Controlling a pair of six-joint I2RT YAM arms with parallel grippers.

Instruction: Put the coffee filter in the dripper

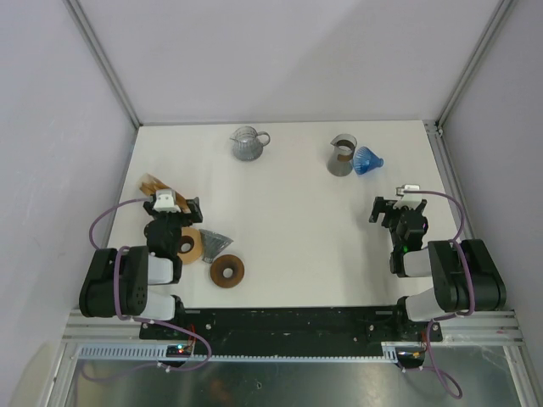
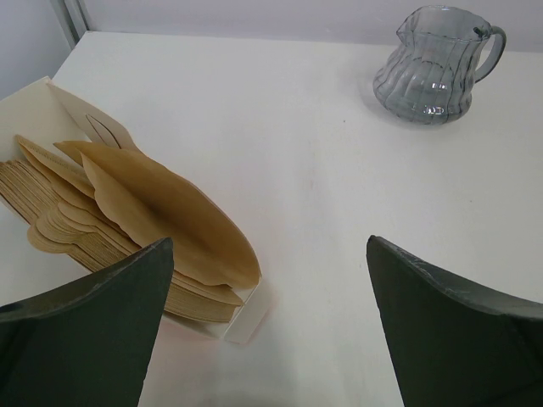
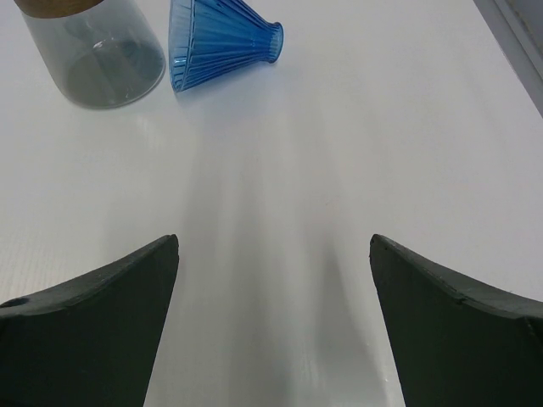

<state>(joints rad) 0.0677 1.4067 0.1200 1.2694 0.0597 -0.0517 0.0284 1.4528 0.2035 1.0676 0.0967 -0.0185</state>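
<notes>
A stack of brown paper coffee filters (image 2: 161,212) stands in a white open box (image 2: 242,318) at the left of the table, also visible as coffee filters (image 1: 153,182) from above. My left gripper (image 2: 268,246) is open just right of the box, touching nothing; from above the left gripper (image 1: 174,206) sits beside the stack. A blue ribbed dripper (image 3: 221,38) lies on its side at the back right, the dripper (image 1: 367,161) touching a glass carafe (image 1: 341,155). My right gripper (image 3: 273,239) is open and empty, well short of the dripper; seen overhead the right gripper (image 1: 399,203).
A grey ribbed glass pitcher (image 2: 433,68) stands at the back middle, pitcher (image 1: 248,142). A grey ribbed cone (image 1: 216,244) and two brown wooden rings (image 1: 227,271) lie near the left arm's base. The carafe (image 3: 93,51) has a wooden collar. White walls enclose the table.
</notes>
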